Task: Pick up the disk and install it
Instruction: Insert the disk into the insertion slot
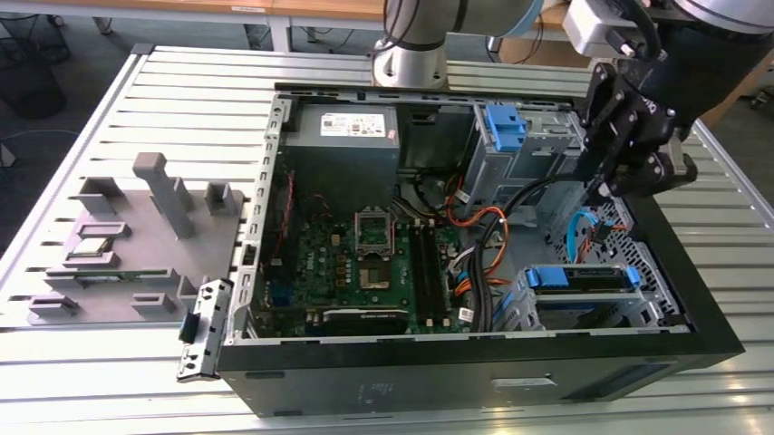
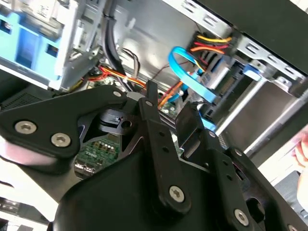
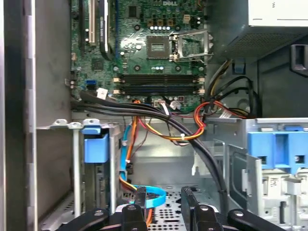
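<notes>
The disk (image 1: 581, 277), a drive framed by a blue bracket, lies in the drive bay at the near corner of the open computer case (image 1: 484, 367), on the exterior view's right. In the first wrist view the disk's blue bracket (image 3: 96, 145) stands in the bay beside the case wall. My gripper (image 1: 611, 192) hangs above the case's drive end, between that disk and a second blue bracket (image 1: 503, 127) in the far bay. The gripper (image 3: 163, 202) is open with nothing between its black fingers (image 2: 150, 98). A blue data cable (image 2: 190, 72) runs below them.
A grey power supply (image 1: 344, 136) and the green motherboard (image 1: 362, 263) sit in the case. Orange, red and black cables (image 3: 192, 130) cross the middle. A grey fixture tray (image 1: 133, 245) with parts lies on the slatted table to the exterior view's left. A hand (image 2: 303, 149) shows at one edge.
</notes>
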You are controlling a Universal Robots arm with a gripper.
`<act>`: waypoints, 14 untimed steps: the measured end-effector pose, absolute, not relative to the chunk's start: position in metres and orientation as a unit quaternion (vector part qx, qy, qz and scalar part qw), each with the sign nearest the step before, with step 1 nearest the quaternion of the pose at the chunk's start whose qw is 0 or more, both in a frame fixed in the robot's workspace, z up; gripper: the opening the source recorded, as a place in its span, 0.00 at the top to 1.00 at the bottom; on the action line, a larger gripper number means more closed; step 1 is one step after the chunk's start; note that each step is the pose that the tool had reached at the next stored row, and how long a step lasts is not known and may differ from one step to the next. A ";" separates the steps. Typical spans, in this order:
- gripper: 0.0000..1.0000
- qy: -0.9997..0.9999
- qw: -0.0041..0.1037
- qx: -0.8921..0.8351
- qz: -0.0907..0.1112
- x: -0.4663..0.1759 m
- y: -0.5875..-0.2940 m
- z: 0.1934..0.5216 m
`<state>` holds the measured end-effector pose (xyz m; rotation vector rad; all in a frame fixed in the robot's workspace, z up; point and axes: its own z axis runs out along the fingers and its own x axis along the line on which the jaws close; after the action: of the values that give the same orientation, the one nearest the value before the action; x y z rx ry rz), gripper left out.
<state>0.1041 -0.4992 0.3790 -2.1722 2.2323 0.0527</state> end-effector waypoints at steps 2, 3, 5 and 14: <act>0.58 0.717 0.013 -0.697 0.017 0.104 -0.506 0.379; 0.58 0.717 0.013 -0.697 0.017 0.104 -0.509 0.379; 0.58 0.717 0.013 -0.697 0.017 0.104 -0.515 0.379; 0.58 0.717 0.014 -0.697 0.018 0.104 -0.533 0.381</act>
<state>0.1041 -0.5331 0.3812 -2.1711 2.2312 0.0549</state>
